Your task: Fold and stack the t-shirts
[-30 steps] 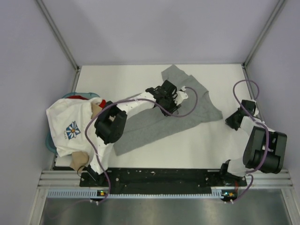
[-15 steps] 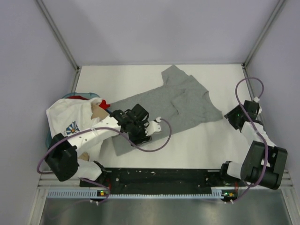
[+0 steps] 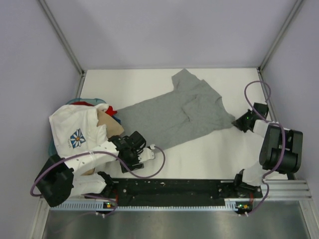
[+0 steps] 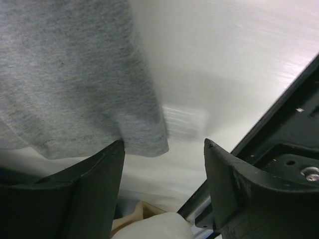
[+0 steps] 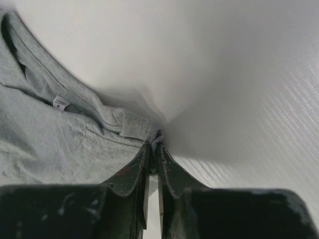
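The heather-grey t-shirt [image 3: 174, 112] lies spread flat, slanting across the table. My left gripper [image 3: 135, 151] is open at the tee's near-left hem corner. In the left wrist view that corner [image 4: 144, 142] lies just ahead of the open left gripper [image 4: 163, 143], not held. My right gripper [image 3: 241, 121] is at the tee's right corner. In the right wrist view the right gripper [image 5: 154, 145] is shut on a bunched fold of the grey tee [image 5: 75, 134], near its collar label [image 5: 61, 103].
A pile at the left edge holds the white flower-print tee [image 3: 75, 132] on top, with the tan tee [image 3: 110, 125], a red one [image 3: 108, 108] and a bluish edge [image 3: 52, 149] under it. The black arm mounting rail [image 3: 174, 186] runs along the near edge.
My left arm has swung from the middle of the grey tee down to its near-left hem corner. My right gripper has moved in onto the tee's right corner.
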